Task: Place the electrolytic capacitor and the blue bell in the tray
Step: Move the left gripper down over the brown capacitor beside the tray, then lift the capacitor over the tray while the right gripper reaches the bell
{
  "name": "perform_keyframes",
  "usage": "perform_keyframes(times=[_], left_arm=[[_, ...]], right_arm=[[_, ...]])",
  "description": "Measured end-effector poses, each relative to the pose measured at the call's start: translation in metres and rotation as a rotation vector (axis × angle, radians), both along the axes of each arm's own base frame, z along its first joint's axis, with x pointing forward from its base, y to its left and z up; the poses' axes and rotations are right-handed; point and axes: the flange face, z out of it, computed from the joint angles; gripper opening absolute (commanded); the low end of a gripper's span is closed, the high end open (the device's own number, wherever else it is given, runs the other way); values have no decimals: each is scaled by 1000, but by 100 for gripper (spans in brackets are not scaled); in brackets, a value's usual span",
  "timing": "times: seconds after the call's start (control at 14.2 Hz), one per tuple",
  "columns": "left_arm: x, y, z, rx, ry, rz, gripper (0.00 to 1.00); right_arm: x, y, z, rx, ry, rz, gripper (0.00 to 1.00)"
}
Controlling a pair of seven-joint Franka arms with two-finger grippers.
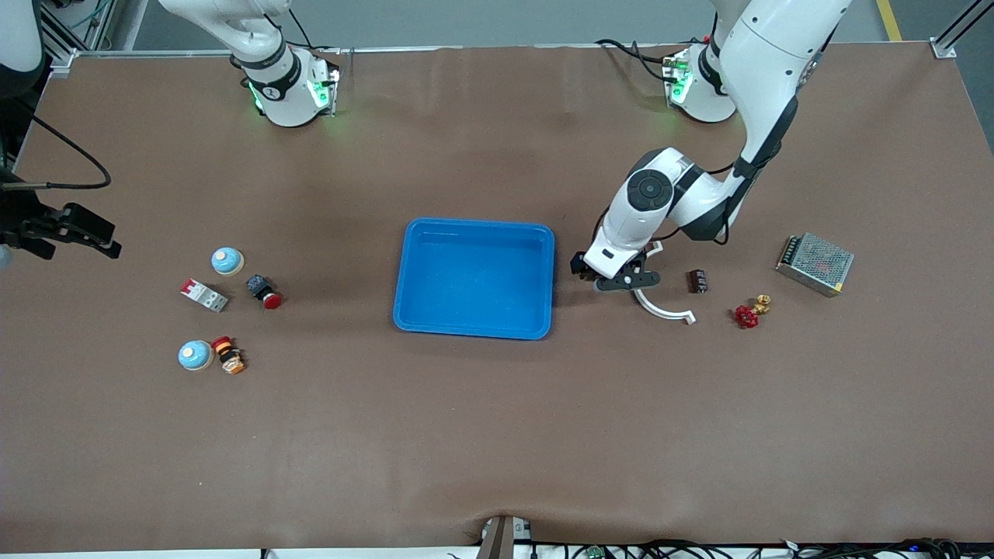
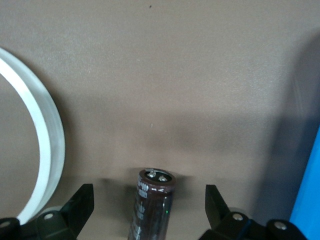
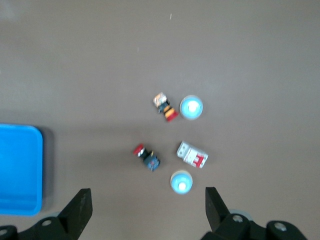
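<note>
Treat the electrolytic capacitor [image 2: 151,210] as a light, rigid little can: its dark sleeve looks smooth and a cylinder will roll or squirt out of a lazy pinch, so you should take it across the middle of the body and keep the pads off the two metal terminals at its end, which I judge to be the delicate part. Your left gripper [image 1: 617,279] sits low over the table just beside the tray [image 1: 543,233], on the side toward the left arm's end, and its fingers [image 2: 77,207] are spread wide with nothing held. In the left wrist view the capacitor lies centred in that gap, touching neither finger, with a white curved strip [image 2: 47,135] on one side and the blue rim on the other. The front view hides that spot under the gripper. There you can also see a similar small dark cylinder [image 1: 697,281] lying on the table, toward the left arm's end from the gripper; I cannot tell how it relates to the one between the fingers. Your right gripper [image 1: 97,239] is moving high over the right arm's end of the table, fingers apart and empty, looking down on two blue bells [image 3: 191,107], which stand among small switch parts well apart from the tray.
</note>
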Motion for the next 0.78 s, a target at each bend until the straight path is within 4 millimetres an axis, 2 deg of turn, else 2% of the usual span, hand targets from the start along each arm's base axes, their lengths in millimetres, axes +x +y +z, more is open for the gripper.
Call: perform_keyframes(times=[0.35,0.63,0.7,0.78], left_arm=[[-2,1,-2,3,6,9,97],[-6,0,-5,9,12,0,95],[-8,-1,-5,13,11,-10,92],[-9,-1,-6,17,8,-22,77]], right_arm=[[-19,17,-63,6,211,32,100],[-45,13,-109,-44,170,69,100],[-54,12,-120,-47,166,87,100],[-62,11,-130,-46,170,97,100]])
